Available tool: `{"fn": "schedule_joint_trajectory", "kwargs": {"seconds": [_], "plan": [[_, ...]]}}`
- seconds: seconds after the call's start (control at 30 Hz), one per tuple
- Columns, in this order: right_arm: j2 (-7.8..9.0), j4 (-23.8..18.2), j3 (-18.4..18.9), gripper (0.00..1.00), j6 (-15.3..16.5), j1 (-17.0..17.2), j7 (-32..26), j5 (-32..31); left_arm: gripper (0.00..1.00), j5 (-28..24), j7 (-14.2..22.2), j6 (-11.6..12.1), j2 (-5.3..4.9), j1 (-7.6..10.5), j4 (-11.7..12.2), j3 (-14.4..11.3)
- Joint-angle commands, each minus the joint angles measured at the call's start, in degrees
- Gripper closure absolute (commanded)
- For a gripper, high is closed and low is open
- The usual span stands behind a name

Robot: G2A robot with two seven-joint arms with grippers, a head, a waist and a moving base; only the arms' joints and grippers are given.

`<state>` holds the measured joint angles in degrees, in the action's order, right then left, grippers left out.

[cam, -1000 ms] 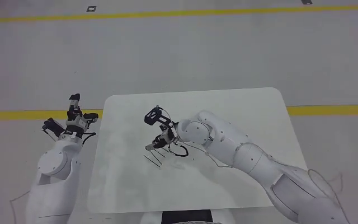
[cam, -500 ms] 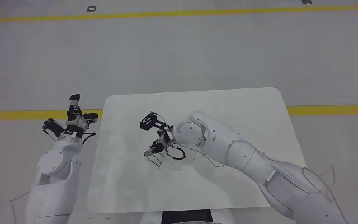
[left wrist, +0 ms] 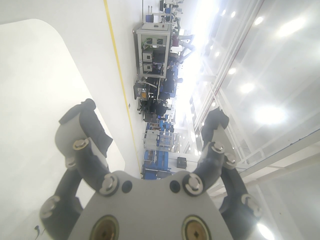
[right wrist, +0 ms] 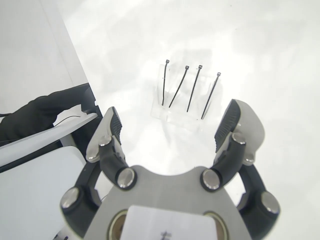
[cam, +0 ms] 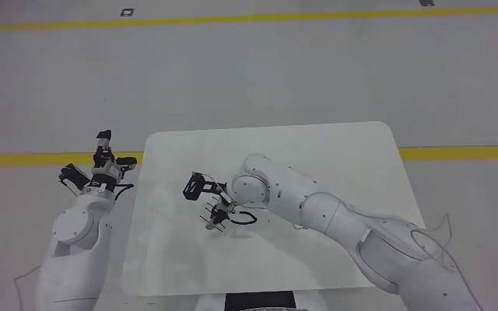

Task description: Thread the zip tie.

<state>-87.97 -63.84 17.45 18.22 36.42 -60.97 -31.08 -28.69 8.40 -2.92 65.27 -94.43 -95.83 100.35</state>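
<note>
Four zip ties [right wrist: 193, 89] rest on a clear holder on the counter [right wrist: 237, 26], side by side in a loose fan. Each is straight and none is threaded. All heads are at the end away from the right gripper [right wrist: 172, 108], with the tails toward it. The two ties on one side nearly meet at the tails; can't tell if they touch. The holder under them is rectangular, hard to make out.

Right gripper: fingers spread wide, nothing between them, hanging just over the tail ends and clear of the ties in its wrist view. From the top, the right gripper [cam: 217, 214] and the zip ties [cam: 210, 221] are in the left half of the counter [cam: 334, 155]. They sit about midway between the far and near edges and well in from the left edge.

Left gripper [left wrist: 152, 109]: also spread, holding nothing. From the top, the left gripper [cam: 101, 159] is off the counter, past the left edge and well apart from the ties. Its wrist view has a rounded corner of the counter [left wrist: 37, 63] beside one finger.

Yellow floor line [cam: 233, 17] runs beyond the far edge.
</note>
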Motion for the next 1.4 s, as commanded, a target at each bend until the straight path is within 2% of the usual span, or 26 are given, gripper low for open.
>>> {"fn": "schedule_joint_trajectory", "kwargs": {"seconds": [0.0, 0.2, 0.37, 0.47, 0.7, 1.0, 1.13, 1.37], "plan": [[0.04, 0.0, 0.0, 0.0, -0.1, 0.0, 0.0, 0.0, 0.0, 0.0, 0.0, 0.0, 0.0, 0.0, 0.0, 0.0], [0.04, 0.0, 0.0, 0.0, -0.1, 0.0, 0.0, 0.0, 0.0, 0.0, 0.0, 0.0, 0.0, 0.0, 0.0, 0.0], [-0.26, -0.5, -0.8, 0.0, 1.3, 1.1, 1.1, -0.2, 0.0, 0.0, 0.0, 0.0, 0.0, 0.0, 0.0, 0.0], [-0.96, 0.0, -1.5, 0.0, 1.3, 0.9, 0.5, 0.4, 0.0, 0.0, 0.0, 0.0, 0.0, 0.0, 0.0, 0.0], [-3.73, 4.3, -2.9, 0.0, 1.3, 0.6, -0.2, 2.9, 0.0, 0.0, 0.0, 0.0, 0.0, 0.0, 0.0, 0.0], [-3.73, 4.3, -2.9, 0.0, 1.3, 0.6, -0.2, 2.9, 0.0, 0.0, 0.0, 0.0, 0.0, 0.0, 0.0, 0.0], [-3.71, 3.6, -3.1, 0.0, -0.1, 1.4, 0.0, 1.3, 0.0, 0.0, 0.0, 0.0, 0.0, 0.0, 0.0, 0.0], [-4.31, 3.3, -3.0, 0.0, -0.7, 2.0, -1.3, 0.6, 0.0, 0.0, 0.0, 0.0, 0.0, 0.0, 0.0, 0.0]]}}
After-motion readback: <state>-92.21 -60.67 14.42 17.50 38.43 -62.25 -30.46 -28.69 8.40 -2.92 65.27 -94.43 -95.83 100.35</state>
